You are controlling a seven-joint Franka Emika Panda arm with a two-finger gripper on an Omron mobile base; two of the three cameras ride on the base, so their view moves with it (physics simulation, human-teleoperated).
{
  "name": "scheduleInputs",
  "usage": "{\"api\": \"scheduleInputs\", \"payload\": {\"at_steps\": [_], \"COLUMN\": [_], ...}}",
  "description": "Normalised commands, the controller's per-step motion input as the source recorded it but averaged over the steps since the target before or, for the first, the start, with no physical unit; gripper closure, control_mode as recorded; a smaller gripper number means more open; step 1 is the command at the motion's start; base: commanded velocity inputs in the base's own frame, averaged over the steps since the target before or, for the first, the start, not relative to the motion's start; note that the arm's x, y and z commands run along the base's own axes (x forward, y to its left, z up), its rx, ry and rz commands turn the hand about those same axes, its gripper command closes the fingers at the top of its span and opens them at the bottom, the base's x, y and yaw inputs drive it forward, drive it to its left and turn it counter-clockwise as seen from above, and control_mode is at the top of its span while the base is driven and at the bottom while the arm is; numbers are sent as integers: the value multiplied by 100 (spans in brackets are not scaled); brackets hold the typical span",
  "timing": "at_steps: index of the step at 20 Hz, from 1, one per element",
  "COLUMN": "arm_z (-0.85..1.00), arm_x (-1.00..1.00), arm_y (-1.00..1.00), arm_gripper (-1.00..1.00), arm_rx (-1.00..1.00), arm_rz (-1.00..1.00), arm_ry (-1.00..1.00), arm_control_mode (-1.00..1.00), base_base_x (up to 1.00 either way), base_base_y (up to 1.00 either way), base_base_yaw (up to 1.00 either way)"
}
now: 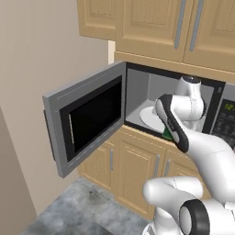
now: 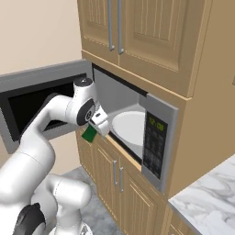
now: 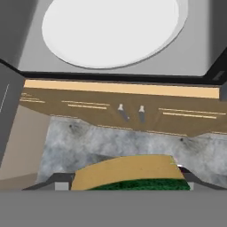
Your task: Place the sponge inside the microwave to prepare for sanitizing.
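Microwave [image 2: 158, 137]: built into the light wood cabinets; door [image 1: 87, 117] swung wide to the left; green digits lit on the dark keypad [image 2: 155, 142]; white round plate [image 3: 111, 31] bare on the grey floor of the cavity

Gripper [image 2: 94, 130]: hangs just outside the open cavity, at the front lip, fingers pointing down over the lower cabinet doors [image 3: 128, 113]; jaws pinching the sponge

Sponge [image 2: 89, 134]: dark green with a yellowish face, clamped between the fingers; in the hand view its tan side and green edge sit at the bottom, below the plate and the mottled grey floor [image 3: 88, 142]

Position: sponge outside the microwave, in front of and just below the cavity's lip, apart from the plate
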Motion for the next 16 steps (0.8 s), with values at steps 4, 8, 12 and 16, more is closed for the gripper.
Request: {"api": "scheduleInputs", "payload": {"at_steps": [4,8,12,16], "arm_z": [0,-1,-18,-9], "arm_x": [26,18,20,3], "arm_y": [-22,-11,-2,-5], "arm_gripper": [100,100,100,100], "arm_rx": [-10,-9,-9,-18], "arm_rz": [-22,-20,-14,-7], "arm_ry": [0,0,-6,-28], "arm_control_mode": [-100,-100,-100,-100], "base_base_x": [0,0,0,0], "base_base_y": [0,0,0,0], "base_base_yaw": [0,0,0,0]}}
